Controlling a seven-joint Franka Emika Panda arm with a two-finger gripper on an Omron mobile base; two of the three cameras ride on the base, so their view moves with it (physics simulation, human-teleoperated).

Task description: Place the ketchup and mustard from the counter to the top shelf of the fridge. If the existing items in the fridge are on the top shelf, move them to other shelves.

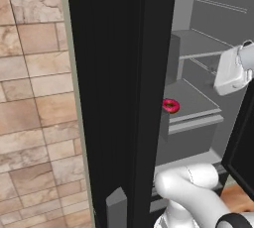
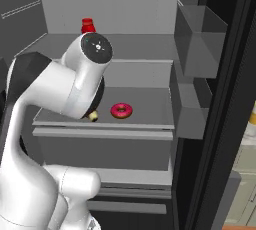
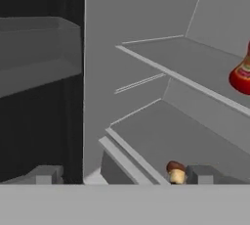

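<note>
The fridge [image 2: 220,124] stands open. On its top shelf [image 2: 140,46] the ketchup [image 2: 88,25] stands upright at the back left; it also shows as a red bottle, the ketchup [image 3: 241,75], at the right edge of the hand view. One shelf lower [image 2: 150,101] lie the pink donut [image 2: 121,110] and the small brown mushroom [image 3: 176,171]. My gripper [image 3: 126,175] is open and holds nothing, in front of the fridge at about the top shelf's height, with the mushroom well away from its fingertips [image 3: 205,174]. The mustard and the counter are partly in view at the right edge of the right base view.
Grey door bins [image 2: 200,39] hang on the fridge door to the right of the shelves. The black fridge wall [image 1: 114,98] and a tan tiled wall [image 1: 34,98] lie to the left. My own arm [image 2: 60,89] covers the shelves' left part in the right base view.
</note>
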